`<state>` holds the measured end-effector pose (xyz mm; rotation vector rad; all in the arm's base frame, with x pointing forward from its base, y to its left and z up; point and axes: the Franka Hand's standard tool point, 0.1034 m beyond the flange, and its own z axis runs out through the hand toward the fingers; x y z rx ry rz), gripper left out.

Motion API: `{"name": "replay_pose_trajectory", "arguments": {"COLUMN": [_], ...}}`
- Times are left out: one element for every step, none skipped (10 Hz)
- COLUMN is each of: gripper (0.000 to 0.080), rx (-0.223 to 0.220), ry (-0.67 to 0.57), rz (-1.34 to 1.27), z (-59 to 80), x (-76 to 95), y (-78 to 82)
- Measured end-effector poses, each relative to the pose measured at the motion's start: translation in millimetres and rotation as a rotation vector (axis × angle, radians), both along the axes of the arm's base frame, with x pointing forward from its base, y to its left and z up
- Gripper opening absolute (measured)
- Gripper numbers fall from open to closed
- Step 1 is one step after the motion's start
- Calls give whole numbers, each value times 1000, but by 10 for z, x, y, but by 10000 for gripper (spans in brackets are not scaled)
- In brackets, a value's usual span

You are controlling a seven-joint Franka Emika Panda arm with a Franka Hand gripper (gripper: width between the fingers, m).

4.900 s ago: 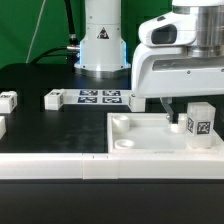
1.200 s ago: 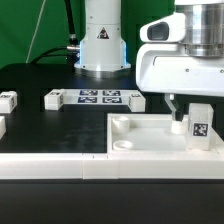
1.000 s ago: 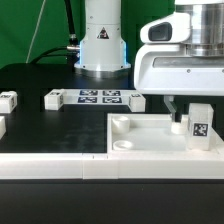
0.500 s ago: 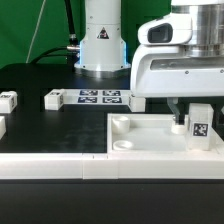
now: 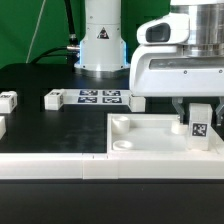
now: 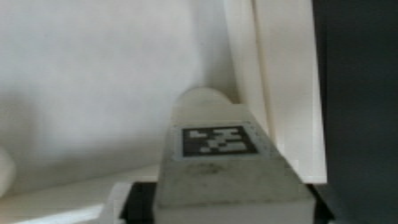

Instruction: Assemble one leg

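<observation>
At the exterior view's right, the pincer (image 5: 190, 118) is open around the leg (image 5: 200, 124), upright in the hole at the panel (image 5: 140, 140) corner; next, presumably, grip it and turn it to screw it in.

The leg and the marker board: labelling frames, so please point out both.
the leg (image 5: 200, 124), exterior view, on its tagged face.
the marker board (image 5: 100, 97), exterior view, on the middle of its top.
</observation>
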<state>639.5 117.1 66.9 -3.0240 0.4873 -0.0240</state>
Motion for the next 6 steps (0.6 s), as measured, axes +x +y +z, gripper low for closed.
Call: {"name": "replay_pose_trajectory", "arguments": {"gripper": [289,290,290,294,300,300], "rx": [1,-1,-9,-13,-24,-28], "ry": [10,17,20,22,23,23], "rz": [-103,-181,-256,-313,-372,-381], "z": [-4,-4,-3,-3,-3,-2], "x": [-4,-13,-21,-27,-35,-36], "y": [-32,-69,-107,-137,-184,-193]}}
